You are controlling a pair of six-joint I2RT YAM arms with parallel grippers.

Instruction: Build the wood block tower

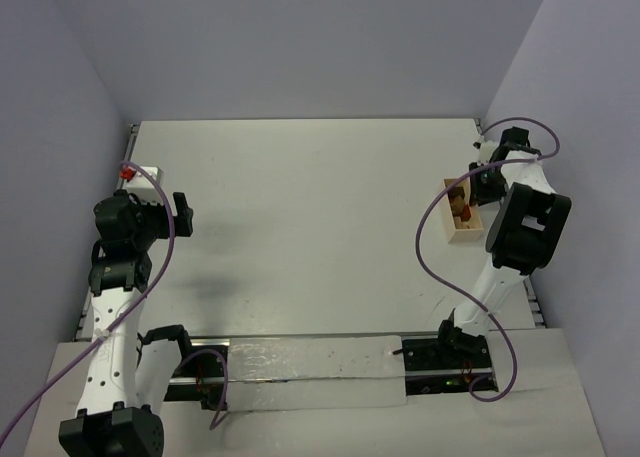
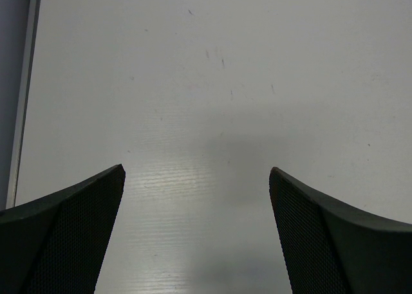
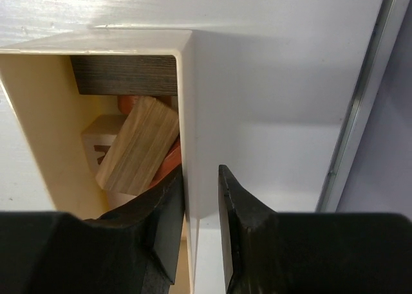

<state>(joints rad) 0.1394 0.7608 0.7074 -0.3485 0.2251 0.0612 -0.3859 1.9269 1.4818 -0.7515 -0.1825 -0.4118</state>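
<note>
Closest to the lens, bottom centre of right wrist view: right gripper, jaws drawn almost together and closing on the right-hand wall of pale box. One black pad inside the box, the other outside it, over white counter. Nothing else between the jaws.

Inside the box, left half of same frame: wood blocks in a loose heap.
- Dark brown bar lying across the far end, upper left.
- Tan block tilted, leaning toward the right-hand wall, just above the inner pad.
- Reddish-brown piece mostly hidden under the tan block.
- Pale cube with a dark mark, against the left wall.
- Exact count not readable.

Top view: same box at right of frame, close to the counter's right edge, right gripper at its upper end. All visible blocks within the box.

Left wrist view: left gripper, jaws spread wide, tips at lower left and lower right, holding nothing. Only bare counter with faint scuffs between them.

Top view again: left gripper at left of frame, raised over the counter, well apart from the box. Small white unit with a red part at upper left, near the counter's edge. Purple cable looping beside the right arm, another along the left.
</note>
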